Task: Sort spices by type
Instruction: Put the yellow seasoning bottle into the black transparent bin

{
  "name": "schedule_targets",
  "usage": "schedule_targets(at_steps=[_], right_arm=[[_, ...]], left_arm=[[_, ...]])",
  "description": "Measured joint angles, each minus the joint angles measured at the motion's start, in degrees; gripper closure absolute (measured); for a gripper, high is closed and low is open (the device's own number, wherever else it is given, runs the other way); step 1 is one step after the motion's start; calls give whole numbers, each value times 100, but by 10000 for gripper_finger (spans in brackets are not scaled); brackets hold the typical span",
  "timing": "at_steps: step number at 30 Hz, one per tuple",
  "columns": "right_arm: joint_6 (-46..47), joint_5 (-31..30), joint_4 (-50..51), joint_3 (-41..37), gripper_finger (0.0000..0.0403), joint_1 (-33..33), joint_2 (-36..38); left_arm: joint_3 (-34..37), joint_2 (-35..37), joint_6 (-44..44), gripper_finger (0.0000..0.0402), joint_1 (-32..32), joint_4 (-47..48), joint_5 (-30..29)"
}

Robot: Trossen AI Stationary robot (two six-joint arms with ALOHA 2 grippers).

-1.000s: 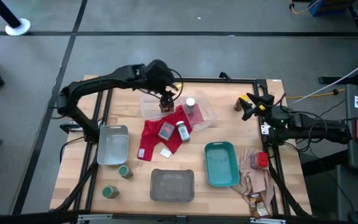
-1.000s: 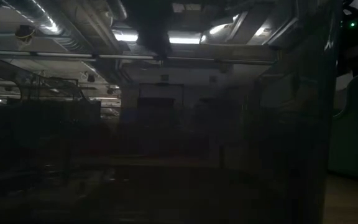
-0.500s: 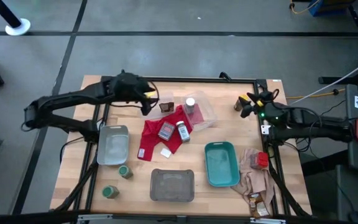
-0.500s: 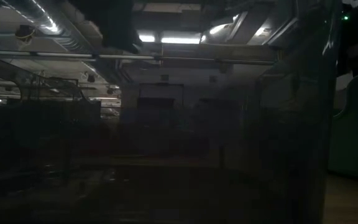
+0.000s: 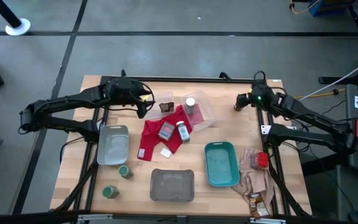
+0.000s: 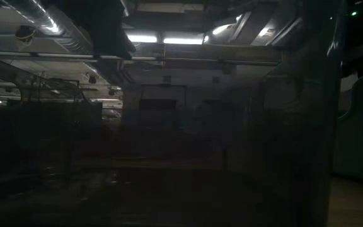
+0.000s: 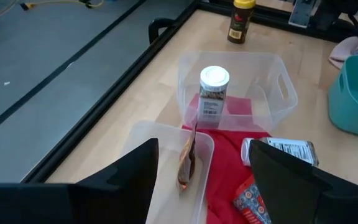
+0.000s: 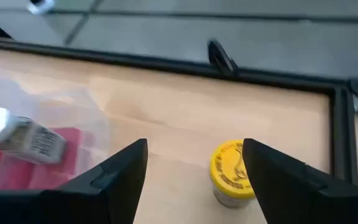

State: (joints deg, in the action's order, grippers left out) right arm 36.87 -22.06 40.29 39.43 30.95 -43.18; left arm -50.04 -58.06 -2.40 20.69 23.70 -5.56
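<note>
My left gripper [image 5: 143, 106] hangs open over the table's far left, short of a clear tray [image 7: 166, 140] in which a dark brown packet [image 7: 187, 163] stands on edge. A white-capped bottle [image 7: 213, 96] stands upright in a second clear tray [image 7: 278, 81]. My right gripper [image 5: 247, 101] is open near the far right edge, slanting down above a jar with a yellow lid [image 8: 232, 171] that stands on the wood. On the red cloth [image 5: 157, 140] lie a red tin [image 5: 166, 129] and a bottle [image 5: 183, 132].
A grey tray [image 5: 113, 144], a second grey tray [image 5: 172, 185] and a teal tray [image 5: 221, 163] sit nearer. Two green-lidded jars [image 5: 118, 182] stand near left. A beige cloth [image 5: 253, 177] at the near right carries a red tin [image 5: 261, 160] and brown packets [image 5: 258, 205].
My left gripper has drawn back from over the brown packet toward the table's left edge, sinking a little; the packet stays in the clear tray. My right arm has swung toward the far edge and its gripper has tipped down over the yellow-lidded jar.
</note>
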Motion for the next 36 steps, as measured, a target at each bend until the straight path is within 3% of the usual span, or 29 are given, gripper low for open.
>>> schedule_targets(at_steps=[13, 36], right_arm=[[-453, 666, -8, 32, 139, 1017, -1054], [-471, 768, -21, 45, 139, 1110, -2075]], left_arm=[[0, -2, 58, 167, 0, -59, 0], [-2, -4, 90, 167, -1, -35, 0]])
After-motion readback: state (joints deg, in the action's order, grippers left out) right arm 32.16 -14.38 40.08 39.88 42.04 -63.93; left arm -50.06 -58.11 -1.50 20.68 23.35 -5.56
